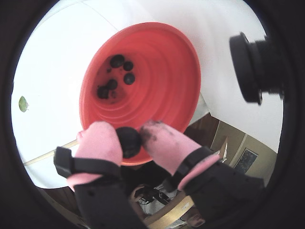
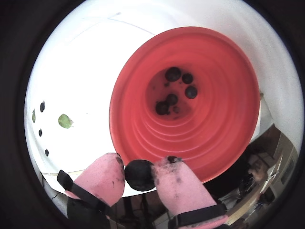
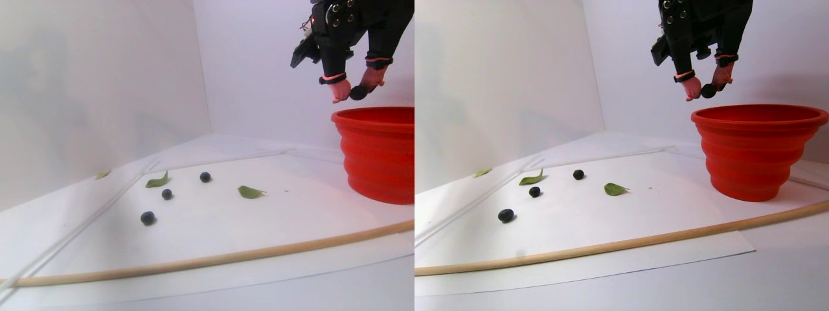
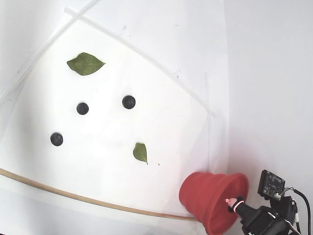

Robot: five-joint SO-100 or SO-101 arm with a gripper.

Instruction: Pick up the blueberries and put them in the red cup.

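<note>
Fingers (image 2: 175,179): two, pink-padded, closed on a single blueberry (image 2: 139,175), which sits pinched between the pads with dark juice smears on the pad at right in both wrist views. Gripper (image 1: 128,138): held in the air above the near rim of the red cup (image 2: 228,143), clear of it, as the stereo pair view shows (image 3: 358,92). Key relation: the cup mouth lies just beyond and below the held berry; in both wrist views the berry overlaps the rim edge, so whether it hangs inside the rim line or just outside cannot be told for sure, and a short move further over the opening looks prudent before release. Held berry: round, no long axis, no pointing direction. Red cup: upright on the white surface (image 4: 161,122), mouth upward, axis vertical, stepped walls narrowing to the base; several blueberries already on its floor (image 1: 117,61). Loose blueberries: three on the surface, well apart from the cup (image 4: 128,102), (image 4: 82,108), (image 4: 56,139). Green leaves: flat on the surface, among and near the loose berries (image 4: 85,63), (image 4: 140,152). Task state, judged: partly done, one berry at the drop point
</note>
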